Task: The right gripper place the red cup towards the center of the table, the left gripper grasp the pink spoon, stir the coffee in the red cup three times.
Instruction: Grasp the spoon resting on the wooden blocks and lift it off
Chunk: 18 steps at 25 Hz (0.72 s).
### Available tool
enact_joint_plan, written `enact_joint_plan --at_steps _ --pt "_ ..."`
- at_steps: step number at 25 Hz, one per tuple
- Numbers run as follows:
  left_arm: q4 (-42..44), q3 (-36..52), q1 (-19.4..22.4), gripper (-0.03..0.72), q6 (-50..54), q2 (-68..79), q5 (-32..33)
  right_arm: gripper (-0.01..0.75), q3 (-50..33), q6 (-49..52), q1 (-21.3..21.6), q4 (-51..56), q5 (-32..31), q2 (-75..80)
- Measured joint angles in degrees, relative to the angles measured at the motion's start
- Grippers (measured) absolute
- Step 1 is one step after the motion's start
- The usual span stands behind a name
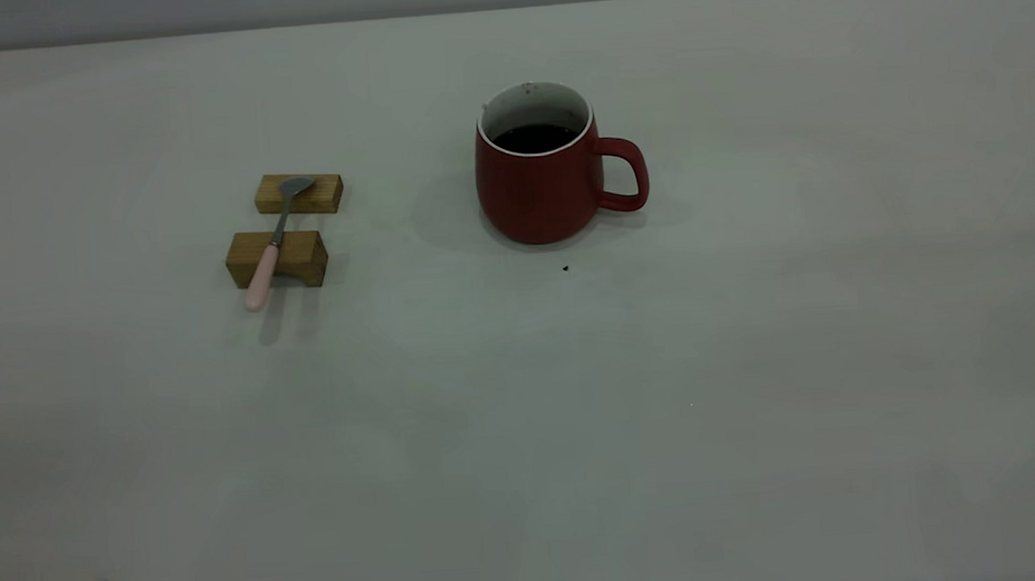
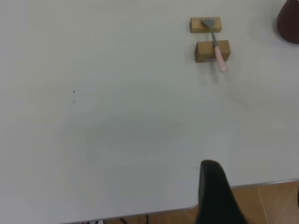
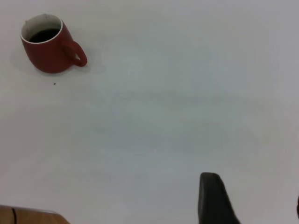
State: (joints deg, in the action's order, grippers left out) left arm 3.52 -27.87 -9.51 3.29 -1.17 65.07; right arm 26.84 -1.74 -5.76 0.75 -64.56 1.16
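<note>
The red cup (image 1: 538, 190) stands upright near the middle of the table (image 1: 755, 357), its handle pointing right and dark coffee (image 1: 535, 137) inside. The pink spoon (image 1: 272, 238) lies across two tan wooden blocks to the cup's left, pink handle toward the near side. Neither arm shows in the exterior view. In the left wrist view my left gripper (image 2: 254, 200) hangs open over the table's edge, far from the spoon (image 2: 216, 46). In the right wrist view my right gripper (image 3: 252, 200) is open above bare table, far from the cup (image 3: 46, 53).
The far wooden block (image 1: 299, 193) carries the spoon's bowl and the near block (image 1: 277, 258) its handle. A tiny black speck (image 1: 566, 269) lies just in front of the cup. The table's edge (image 2: 252, 186) runs below the left gripper.
</note>
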Motion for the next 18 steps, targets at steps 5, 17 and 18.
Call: enact_joint_plan --at_steps 5,17,18 --pt "0.00 0.00 0.00 0.492 0.00 0.00 0.00 0.460 0.00 0.00 0.00 0.00 -0.07 0.00" --pt "0.00 0.00 0.00 0.492 0.58 0.42 0.00 0.460 0.00 0.00 0.00 0.00 -0.09 0.00" --pt "0.00 -0.06 0.00 0.493 1.50 1.19 -0.13 0.460 0.00 0.00 0.00 0.00 -0.09 0.00"
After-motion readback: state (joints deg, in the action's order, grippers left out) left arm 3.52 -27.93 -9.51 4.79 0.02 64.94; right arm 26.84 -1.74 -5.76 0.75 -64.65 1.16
